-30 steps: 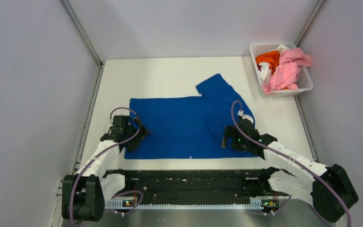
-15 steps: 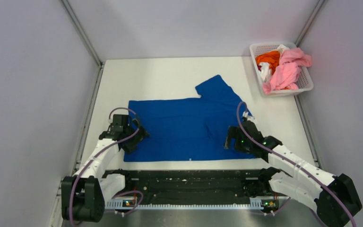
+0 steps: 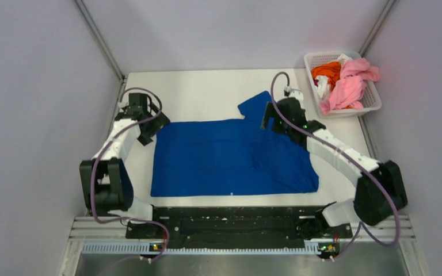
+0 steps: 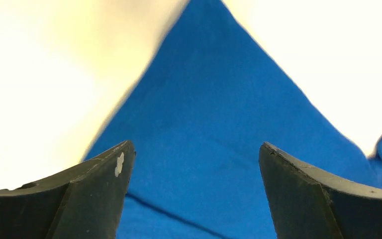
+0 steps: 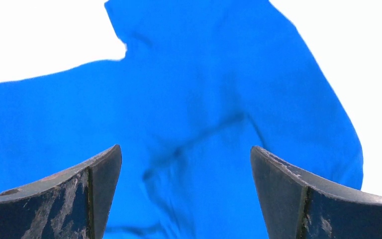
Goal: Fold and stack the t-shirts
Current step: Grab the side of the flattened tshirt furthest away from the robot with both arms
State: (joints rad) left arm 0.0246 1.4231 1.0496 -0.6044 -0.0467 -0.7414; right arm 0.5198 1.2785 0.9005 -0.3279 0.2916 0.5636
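Note:
A royal blue t-shirt [image 3: 230, 155] lies spread flat on the white table [image 3: 207, 92], one sleeve pointing to the far side. My left gripper [image 3: 149, 133] hovers open over the shirt's far left corner; the left wrist view shows that corner of the blue t-shirt [image 4: 204, 99] under the left gripper [image 4: 195, 145], nothing held. My right gripper [image 3: 268, 121] is open above the far sleeve, and in the right wrist view the sleeve of the blue t-shirt [image 5: 204, 74] lies beyond the right gripper [image 5: 185, 149]. Pink [image 3: 348, 86], orange [image 3: 326, 71] and white [image 3: 323, 87] t-shirts lie bunched in the basket.
The white lattice basket [image 3: 354, 111] stands at the far right corner of the table. Grey walls close in the left, back and right sides. A black rail [image 3: 230, 221] runs along the near edge between the arm bases.
Both grippers have moved from the shirt's near edge to its far edge, staying open. The near edge now lies flat and uncovered.

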